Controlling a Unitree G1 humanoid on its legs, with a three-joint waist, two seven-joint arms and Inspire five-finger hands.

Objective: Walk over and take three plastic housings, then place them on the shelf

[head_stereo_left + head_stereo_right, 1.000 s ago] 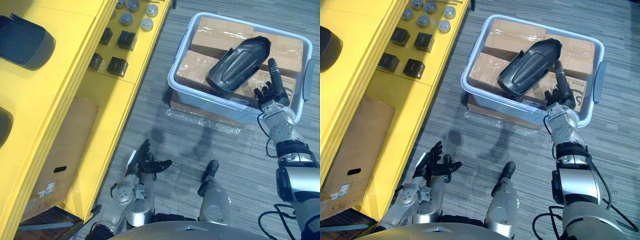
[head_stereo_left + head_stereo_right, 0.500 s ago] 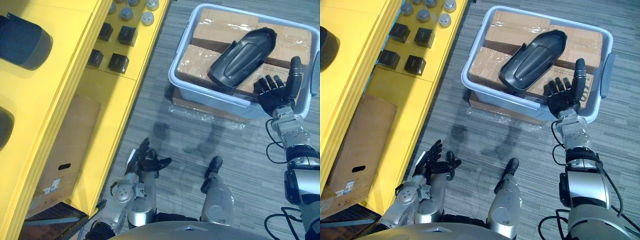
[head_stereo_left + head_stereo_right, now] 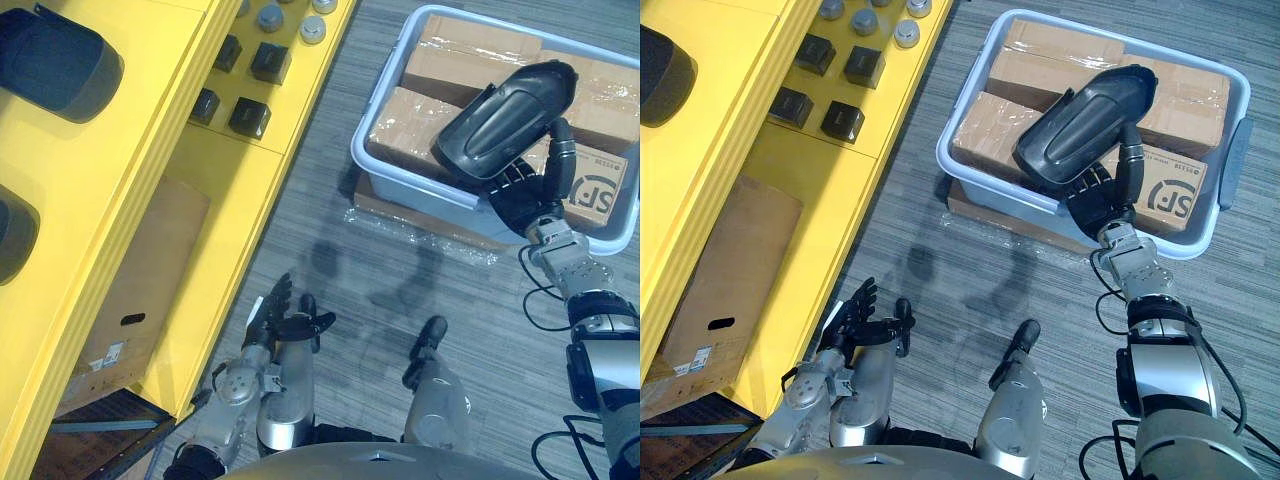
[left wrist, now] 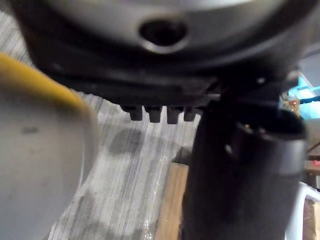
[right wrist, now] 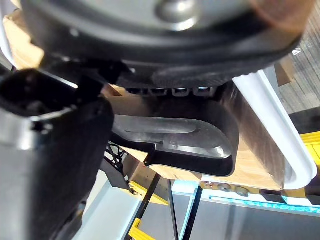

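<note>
The housing [image 3: 505, 115] to be taken lies in the bin [image 3: 420, 190], at about 1 o'clock in the eye views. It rests on the boxes [image 3: 420, 115] packed inside. Its long axis runs from 8 o'clock to 2 o'clock, with the low, near end hanging out toward the bin's near rim. The right hand [image 3: 525, 200] is right at that near end, so the housing lies at about 11 o'clock from it. The hand is partly tucked beneath the shell, and whether it grips or merely touches cannot be told. In the right wrist view the housing [image 5: 175, 140] shows close past the hand, its hollow side toward the camera. The left hand [image 3: 285, 328] hangs open at 7 o'clock, low by the floor and well apart from the bin, so the right arm is plainly the nearer. The shelf [image 3: 150, 150] stands at 9 o'clock from the bin and carries a far housing [image 3: 60, 60] and a near housing [image 3: 10, 240]. This one looks to be the third. The lift probably needs a hold across the narrow end, then a swing toward 9 o'clock.
</note>
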